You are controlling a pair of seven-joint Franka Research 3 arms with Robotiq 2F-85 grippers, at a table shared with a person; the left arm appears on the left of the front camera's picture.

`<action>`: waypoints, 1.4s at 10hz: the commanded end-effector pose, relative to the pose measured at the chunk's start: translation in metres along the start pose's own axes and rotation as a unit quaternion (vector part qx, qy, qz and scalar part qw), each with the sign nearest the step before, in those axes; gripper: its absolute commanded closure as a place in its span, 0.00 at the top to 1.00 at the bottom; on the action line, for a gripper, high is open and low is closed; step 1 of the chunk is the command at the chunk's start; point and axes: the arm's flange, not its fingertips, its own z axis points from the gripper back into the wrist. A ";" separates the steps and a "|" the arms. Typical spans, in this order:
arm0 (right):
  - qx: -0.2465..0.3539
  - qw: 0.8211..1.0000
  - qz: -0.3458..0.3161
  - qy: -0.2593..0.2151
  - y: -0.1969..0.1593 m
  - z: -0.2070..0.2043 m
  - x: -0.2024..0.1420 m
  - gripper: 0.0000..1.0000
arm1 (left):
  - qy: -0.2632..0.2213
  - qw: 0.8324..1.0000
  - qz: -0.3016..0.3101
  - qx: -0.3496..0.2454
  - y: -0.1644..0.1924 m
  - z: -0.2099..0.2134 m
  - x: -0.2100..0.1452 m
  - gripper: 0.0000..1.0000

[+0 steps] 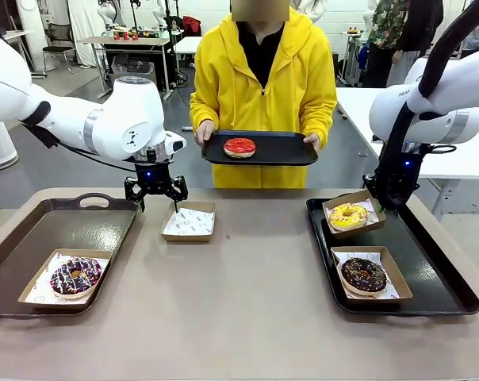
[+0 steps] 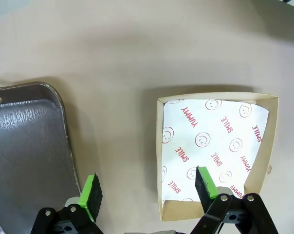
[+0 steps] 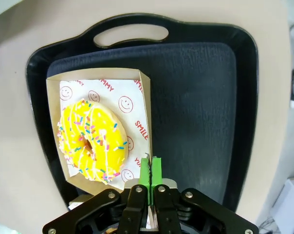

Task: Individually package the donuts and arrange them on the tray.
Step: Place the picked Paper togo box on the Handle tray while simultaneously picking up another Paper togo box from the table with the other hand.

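Note:
A person across the table holds a small black tray [image 1: 291, 148] carrying the red-iced donut [image 1: 239, 147]. On the right black tray [image 1: 442, 278] the yellow-iced donut [image 1: 348, 215] [image 3: 92, 141] and the chocolate donut [image 1: 364, 274] each lie in a paper-lined box. My right gripper [image 1: 379, 205] [image 3: 151, 166] is shut on the side wall of the yellow donut's box [image 3: 146, 114]. The striped dark donut [image 1: 74, 276] sits boxed on the left tray [image 1: 65, 226]. My left gripper [image 1: 156, 190] [image 2: 148, 189] hangs open over the left wall of an empty box [image 1: 189, 221] [image 2: 215, 146].
The left tray's corner [image 2: 25, 146] lies just beside my left gripper's outer finger. Bare tabletop [image 1: 239, 317] spreads between the two trays. Behind the person stand other tables and people.

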 end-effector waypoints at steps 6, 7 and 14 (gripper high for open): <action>0.000 1.000 -0.007 0.003 0.006 -0.007 0.015 0.01 | 0.006 1.000 -0.016 -0.025 0.002 -0.011 -0.001 1.00; 0.000 1.000 -0.008 0.006 0.005 -0.007 0.014 0.01 | 0.006 0.999 -0.018 -0.030 0.002 -0.012 -0.002 1.00; 0.012 1.000 -0.004 0.012 0.002 -0.010 0.013 1.00 | 0.024 0.999 -0.021 -0.034 0.002 -0.017 -0.001 0.18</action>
